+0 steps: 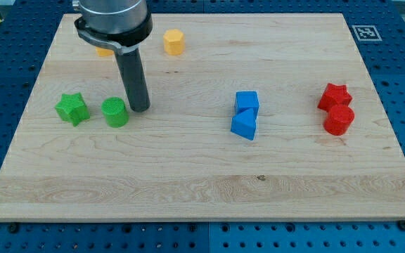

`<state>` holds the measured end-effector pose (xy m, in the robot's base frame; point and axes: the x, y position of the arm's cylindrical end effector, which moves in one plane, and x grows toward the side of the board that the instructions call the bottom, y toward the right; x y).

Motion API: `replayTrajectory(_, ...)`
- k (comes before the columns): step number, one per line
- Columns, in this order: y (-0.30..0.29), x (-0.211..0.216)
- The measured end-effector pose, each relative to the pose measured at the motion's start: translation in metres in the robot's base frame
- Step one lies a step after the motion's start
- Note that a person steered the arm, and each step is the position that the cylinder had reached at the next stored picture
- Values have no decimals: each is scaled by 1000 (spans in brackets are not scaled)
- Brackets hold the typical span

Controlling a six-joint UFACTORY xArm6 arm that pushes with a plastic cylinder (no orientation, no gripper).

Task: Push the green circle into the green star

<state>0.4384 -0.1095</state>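
The green circle lies on the wooden board at the view's left. The green star lies just to its left, with a small gap between them. My tip rests on the board just right of the green circle, close to it or touching its right side.
A yellow hexagon block lies near the view's top; another yellow block is mostly hidden behind the arm. A blue cube and blue triangle sit mid-board. A red star and red circle are at right.
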Motion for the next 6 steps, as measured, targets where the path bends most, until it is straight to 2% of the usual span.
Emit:
replayTrajectory(1,-15,0)
replayTrajectory(3,14,9)
replayTrajectory(6,-42,11)
